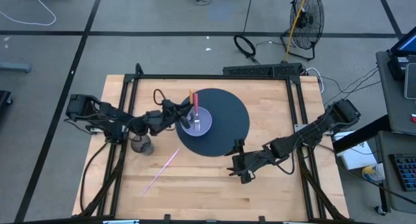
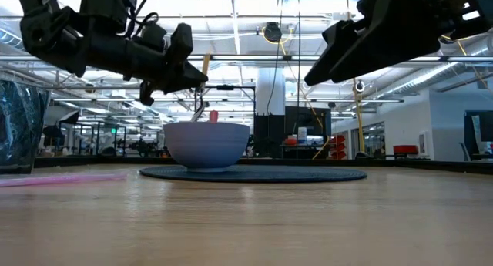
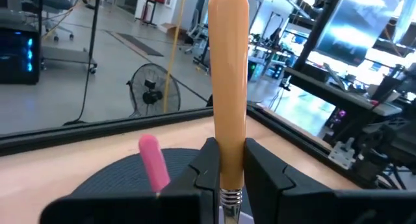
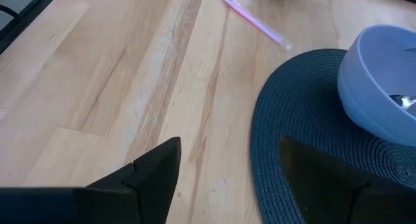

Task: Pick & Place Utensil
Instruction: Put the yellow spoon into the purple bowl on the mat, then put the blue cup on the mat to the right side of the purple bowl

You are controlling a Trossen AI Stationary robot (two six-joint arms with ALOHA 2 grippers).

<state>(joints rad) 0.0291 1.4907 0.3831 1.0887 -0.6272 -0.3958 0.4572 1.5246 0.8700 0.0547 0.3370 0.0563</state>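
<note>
My left gripper (image 1: 184, 120) is pinching an orange-handled utensil (image 3: 229, 87) upright over the bowl (image 1: 198, 121), where a pink-handled utensil (image 3: 153, 160) also stands. The bowl sits on a dark round mat (image 1: 227, 126) on the table (image 1: 273, 185). My right gripper (image 1: 236, 163) hangs spread near the mat's edge, holding nothing, and a pink straw (image 1: 162, 169) lies nearby.

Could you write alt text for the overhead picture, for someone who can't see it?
The left gripper holds an orange-handled utensil over a pale bowl on a round dark mat. A pink straw lies on the wooden table; the right gripper waits nearby, open.
</note>
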